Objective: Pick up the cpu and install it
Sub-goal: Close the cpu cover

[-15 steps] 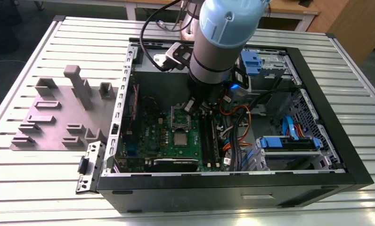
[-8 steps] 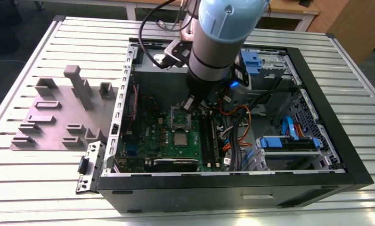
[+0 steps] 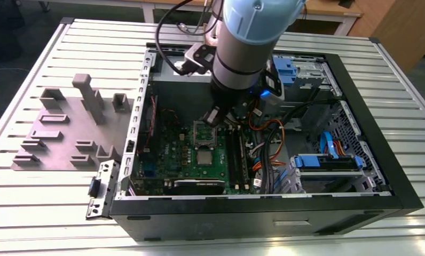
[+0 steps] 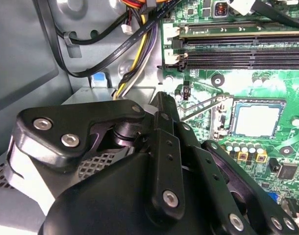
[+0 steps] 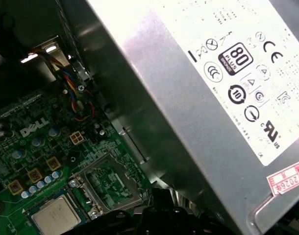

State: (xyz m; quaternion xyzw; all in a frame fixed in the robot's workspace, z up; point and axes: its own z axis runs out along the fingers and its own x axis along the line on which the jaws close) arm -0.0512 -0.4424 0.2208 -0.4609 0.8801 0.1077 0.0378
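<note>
The black, matte gripper [image 4: 161,105] with bolted metal linkages is seen in the second wrist view with its fingers pressed together on nothing, poised over the glossy green motherboard [image 4: 208,83]. Just beyond its tips, the cpu [image 4: 256,121], a small flat square chip with a dull silver-grey top and thin pale rim, is found seated in its socket, with the hinged silver metal socket frame [image 5: 110,183] lying open beside it. In the first wrist view, the big smooth grey metal box [image 5: 188,93] with a white label is seen against the black computer case [image 3: 383,160].
</note>
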